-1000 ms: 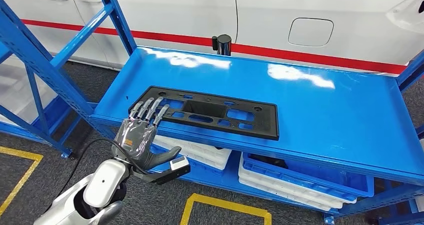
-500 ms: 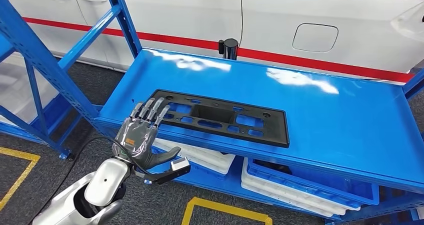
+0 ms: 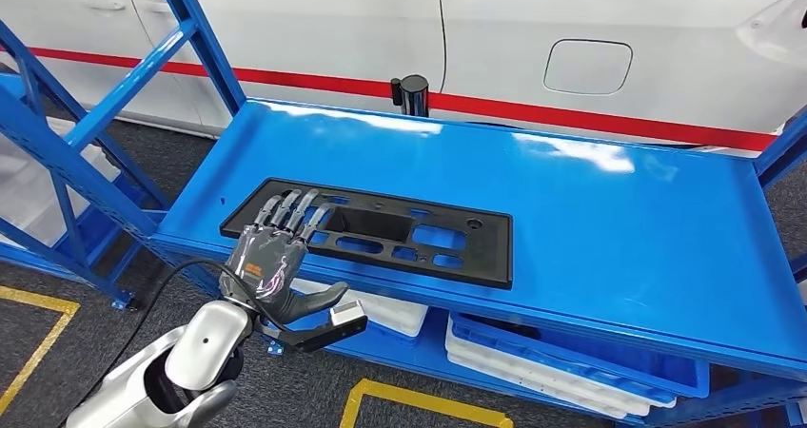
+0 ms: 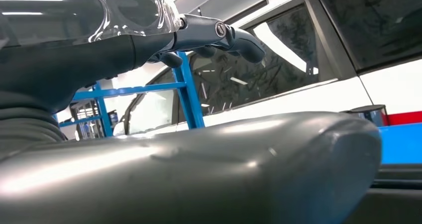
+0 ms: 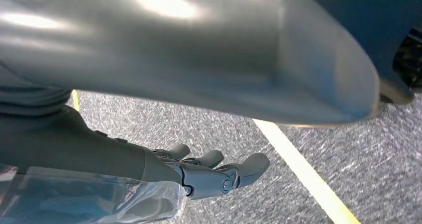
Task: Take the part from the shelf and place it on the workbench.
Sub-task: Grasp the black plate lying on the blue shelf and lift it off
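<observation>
A flat black plastic part (image 3: 381, 230) with several cut-outs lies near the front edge of the blue shelf (image 3: 590, 219). My left hand (image 3: 276, 257) is open, its fingers (image 3: 290, 209) stretched over the part's left end and its thumb out below the shelf's front edge. Whether the fingertips touch the part I cannot tell. In the left wrist view the left hand (image 4: 149, 40) reaches toward the shelf with its fingers (image 4: 224, 35) spread and the thumb across the foreground. My right hand (image 5: 199, 174) hangs open above the grey floor, holding nothing.
A white car body with a red stripe (image 3: 571, 114) stands right behind the shelf. A black cylinder (image 3: 412, 93) sits at the shelf's back edge. Blue uprights (image 3: 190, 38) and braces frame the left side. White and blue trays (image 3: 533, 352) fill the lower level. Yellow floor lines (image 3: 419, 399) run below.
The camera has shifted, so the whole scene slid. My left hand has reached a little further over the part's left end, and the part stays on the shelf.
</observation>
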Controlling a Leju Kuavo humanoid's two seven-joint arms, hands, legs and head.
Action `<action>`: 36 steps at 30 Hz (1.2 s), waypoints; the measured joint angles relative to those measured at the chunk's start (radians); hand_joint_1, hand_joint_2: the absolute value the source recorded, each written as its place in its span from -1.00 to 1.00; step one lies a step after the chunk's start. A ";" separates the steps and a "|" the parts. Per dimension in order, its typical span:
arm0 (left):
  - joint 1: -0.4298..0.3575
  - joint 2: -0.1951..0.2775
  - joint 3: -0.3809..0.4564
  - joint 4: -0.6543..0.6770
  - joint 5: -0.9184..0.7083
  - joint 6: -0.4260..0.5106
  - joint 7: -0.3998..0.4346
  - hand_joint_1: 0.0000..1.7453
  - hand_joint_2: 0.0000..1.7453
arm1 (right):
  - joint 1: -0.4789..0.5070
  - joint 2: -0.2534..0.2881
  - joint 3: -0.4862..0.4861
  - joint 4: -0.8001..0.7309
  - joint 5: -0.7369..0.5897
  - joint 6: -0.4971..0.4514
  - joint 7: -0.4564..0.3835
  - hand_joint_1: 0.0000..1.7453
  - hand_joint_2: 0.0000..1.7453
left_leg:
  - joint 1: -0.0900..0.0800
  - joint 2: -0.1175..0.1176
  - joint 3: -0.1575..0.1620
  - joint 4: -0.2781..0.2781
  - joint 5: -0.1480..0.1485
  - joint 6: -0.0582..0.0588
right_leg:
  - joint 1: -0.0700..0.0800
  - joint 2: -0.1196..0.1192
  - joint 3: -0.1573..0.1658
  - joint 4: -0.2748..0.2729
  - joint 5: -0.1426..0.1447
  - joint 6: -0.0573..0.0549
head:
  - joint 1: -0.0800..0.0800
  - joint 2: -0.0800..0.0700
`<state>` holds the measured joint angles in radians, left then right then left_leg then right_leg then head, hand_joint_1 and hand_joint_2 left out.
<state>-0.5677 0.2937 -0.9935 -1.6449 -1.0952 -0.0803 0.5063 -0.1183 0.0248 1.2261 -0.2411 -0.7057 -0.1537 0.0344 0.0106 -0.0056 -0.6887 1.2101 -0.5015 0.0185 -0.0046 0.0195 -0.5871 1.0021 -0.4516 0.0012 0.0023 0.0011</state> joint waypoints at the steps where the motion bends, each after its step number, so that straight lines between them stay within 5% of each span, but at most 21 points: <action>1: -0.003 0.000 0.000 0.000 0.002 0.000 0.001 -1.00 -1.00 | 0.000 0.000 0.000 0.000 0.000 0.000 0.000 -1.00 -1.00 | -0.009 0.000 0.032 -0.074 0.038 0.016 | 0.003 0.000 0.003 0.000 -0.001 -0.002 | 0.000 0.000; 2: -0.006 0.000 0.000 0.000 0.005 0.000 0.002 -1.00 -1.00 | 0.000 0.002 0.000 0.000 0.000 0.000 0.000 -1.00 -1.00 | -0.018 0.002 0.064 -0.143 0.067 0.033 | 0.007 0.000 0.006 -0.001 -0.003 -0.003 | 0.001 0.000; 4: -0.009 -0.001 0.000 0.000 0.010 0.002 0.006 -1.00 -1.00 | -0.001 0.004 0.000 0.000 0.001 0.000 0.001 -1.00 -1.00 | -0.030 0.008 0.101 -0.224 0.090 0.049 | 0.008 0.000 0.005 -0.001 -0.006 -0.003 | 0.001 0.000; 8: -0.005 -0.003 0.001 0.000 0.039 0.009 0.010 -1.00 -1.00 | -0.001 0.003 0.000 0.000 0.001 0.000 0.004 -1.00 -1.00 | -0.026 0.014 0.115 -0.252 0.097 0.037 | 0.007 -0.002 -0.001 0.017 -0.021 0.010 | 0.002 0.000; 12: 0.000 -0.004 0.000 0.001 0.054 0.013 0.009 -1.00 -1.00 | 0.001 -0.001 0.000 0.000 0.001 0.000 0.004 -1.00 -1.00 | -0.012 0.016 0.125 -0.264 0.100 0.034 | 0.001 -0.004 -0.100 0.227 -0.124 0.033 | 0.004 0.000; 13: 0.003 -0.005 -0.001 0.001 0.056 0.014 0.009 -1.00 -1.00 | 0.002 -0.002 0.000 0.000 0.001 0.000 0.004 -1.00 -1.00 | -0.009 0.016 0.126 -0.264 0.100 0.033 | -0.003 -0.004 -0.119 0.261 -0.129 0.038 | 0.004 0.000; 15: 0.006 -0.005 -0.002 0.001 0.057 0.014 0.009 -1.00 -1.00 | 0.002 -0.004 0.000 0.000 0.002 0.000 0.004 -1.00 -1.00 | 0.000 0.014 0.128 -0.261 0.096 0.026 | -0.014 -0.005 -0.104 0.221 -0.086 0.050 | 0.004 0.000; 17: 0.005 -0.005 -0.002 0.001 0.055 0.014 0.009 -1.00 -1.00 | 0.001 -0.005 0.000 0.000 0.003 0.000 0.004 -1.00 -1.00 | 0.006 0.012 0.128 -0.250 0.087 0.010 | -0.026 -0.007 -0.042 0.093 -0.025 0.067 | 0.005 0.000; 19: 0.003 -0.005 -0.001 0.001 0.054 0.016 0.009 -1.00 -1.00 | 0.000 -0.004 0.001 0.000 0.004 0.000 0.005 -1.00 -1.00 | 0.005 0.009 0.124 -0.237 0.078 -0.005 | -0.030 -0.003 -0.008 0.020 -0.005 0.063 | 0.005 0.000; 23: 0.001 -0.004 -0.001 0.001 0.053 0.021 0.009 -1.00 -1.00 | 0.000 -0.003 0.001 0.000 0.004 0.000 0.005 -1.00 -1.00 | 0.011 0.006 0.118 -0.222 0.067 -0.018 | -0.026 0.001 -0.008 0.014 -0.006 0.029 | 0.003 0.000; 27: -0.001 -0.004 0.000 0.001 0.054 0.025 0.008 -1.00 -1.00 | 0.000 -0.003 0.001 0.000 0.005 0.000 0.005 -1.00 -1.00 | 0.012 0.007 0.017 -0.007 -0.035 -0.023 | -0.023 0.001 -0.008 0.014 -0.005 0.017 | 0.001 0.000; 29: 0.002 -0.004 -0.001 0.002 0.054 0.026 0.007 -1.00 -1.00 | 0.000 -0.003 0.001 0.000 0.005 0.000 0.006 -1.00 -1.00 | 0.010 0.006 -0.020 0.059 -0.044 -0.017 | -0.018 0.001 -0.007 0.014 -0.006 0.015 | 0.001 0.000; 30: 0.002 -0.004 -0.001 0.002 0.055 0.026 0.006 -1.00 -1.00 | 0.000 -0.003 0.001 0.000 0.005 0.000 0.006 -1.00 -1.00 | 0.007 0.006 -0.013 0.037 -0.023 -0.010 | -0.015 0.002 -0.007 0.014 -0.007 0.014 | 0.000 0.000; 33: -0.002 -0.005 -0.001 0.002 0.054 0.028 0.004 -1.00 -1.00 | 0.000 -0.002 0.001 0.000 0.005 0.000 0.006 -1.00 -1.00 | -0.011 0.008 0.071 -0.156 0.067 0.021 | -0.009 0.003 -0.004 0.013 -0.009 0.014 | 0.001 0.000; 36: -0.002 -0.006 -0.001 0.002 0.052 0.032 0.002 -1.00 -1.00 | 0.000 -0.001 0.001 0.000 0.005 0.000 0.006 -1.00 -1.00 | -0.023 0.016 0.101 -0.225 0.084 0.023 | -0.009 0.003 -0.005 0.011 -0.011 0.017 | 0.001 0.000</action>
<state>-0.5695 0.2872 -0.9948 -1.6426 -1.0428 -0.0480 0.5079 -0.1188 0.0240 1.2268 -0.2407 -0.7008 -0.1534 0.0407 -0.0121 0.0101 -0.5872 0.9848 -0.4178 0.0417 -0.0132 0.0225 -0.5924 1.0131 -0.4621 0.0184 0.0035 0.0011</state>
